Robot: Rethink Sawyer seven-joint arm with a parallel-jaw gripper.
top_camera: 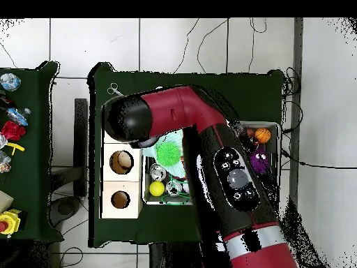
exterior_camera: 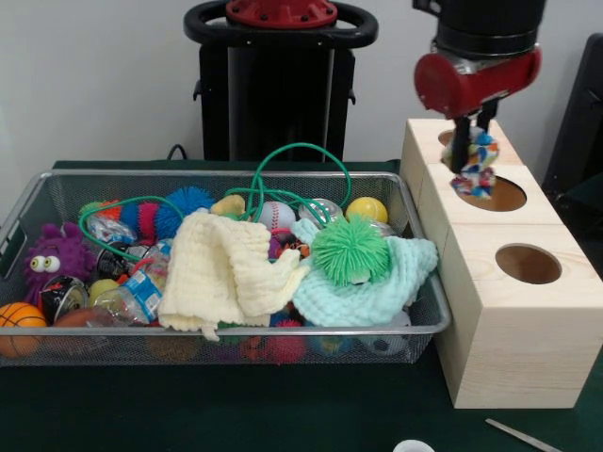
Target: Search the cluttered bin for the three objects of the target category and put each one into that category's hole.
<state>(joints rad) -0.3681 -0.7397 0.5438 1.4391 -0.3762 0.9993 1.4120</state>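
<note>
Nearest in the front view, bare green table (exterior_camera: 283, 414) runs along the wire bin's (exterior_camera: 57, 188) front wall, with a thin metal tool (exterior_camera: 523, 435) lying at the right corner. The bin is packed to its rim: an orange ball (exterior_camera: 19, 325) and a purple fuzzy toy (exterior_camera: 52, 259) at the left end, a yellow cloth (exterior_camera: 221, 273) in the middle, and a mint cloth (exterior_camera: 377, 282) with a green spiky ball (exterior_camera: 350, 250) on it at the right. Farther back lie a baseball (exterior_camera: 276, 216) and a yellow ball (exterior_camera: 366, 209), and a green cord (exterior_camera: 292, 169) loops above the rim. There is little free room inside.

Just beside the bin's right end stands the wooden box (exterior_camera: 513, 348), its top open and uncluttered, with three round holes in a row. The near hole (exterior_camera: 528, 264) is clear.

Above the box's near end, on the bin's side, hangs the gripper (exterior_camera: 474, 127), its fingers closed on a knotted toy (exterior_camera: 476, 165). The toy is a short rope-like piece in white, blue and red, dangling upright with its lower end in front of the middle hole only as the front view sees it. The far hole (exterior_camera: 452, 138) is partly hidden behind it.

From overhead the arm (top_camera: 209, 160) covers most of the bin.
</note>
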